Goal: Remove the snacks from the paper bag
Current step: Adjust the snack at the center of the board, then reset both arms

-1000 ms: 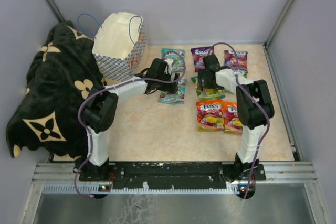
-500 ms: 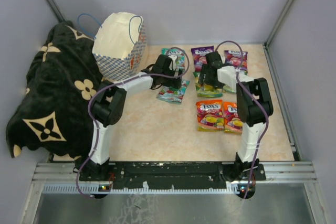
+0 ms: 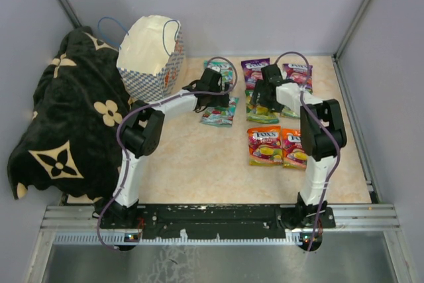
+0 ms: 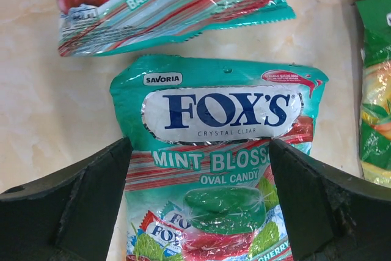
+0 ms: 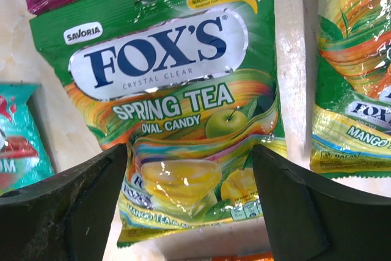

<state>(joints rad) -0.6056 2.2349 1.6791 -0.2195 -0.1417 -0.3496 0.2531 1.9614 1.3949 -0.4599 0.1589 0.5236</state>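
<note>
The checkered paper bag (image 3: 151,59) stands open at the back left, its cream inside showing. Snacks lie on the table to its right. My left gripper (image 3: 215,99) is open over a teal mint packet (image 3: 219,114). In the left wrist view the gripper (image 4: 200,154) has one finger on each side of that packet (image 4: 217,120). My right gripper (image 3: 264,99) is open over a green-yellow packet (image 3: 262,114). In the right wrist view the gripper (image 5: 189,158) straddles that packet (image 5: 177,96) with its fingertips touching it.
A second teal packet (image 3: 220,67), two purple packets (image 3: 254,68) (image 3: 299,73) and two orange-red packets (image 3: 265,145) (image 3: 294,149) lie around. A black patterned blanket (image 3: 66,117) covers the left side. Grey walls close the back and sides.
My left gripper has moved a little toward the back right, away from the bag, over the teal packet. My right gripper has shifted slightly over the green-yellow packet.
</note>
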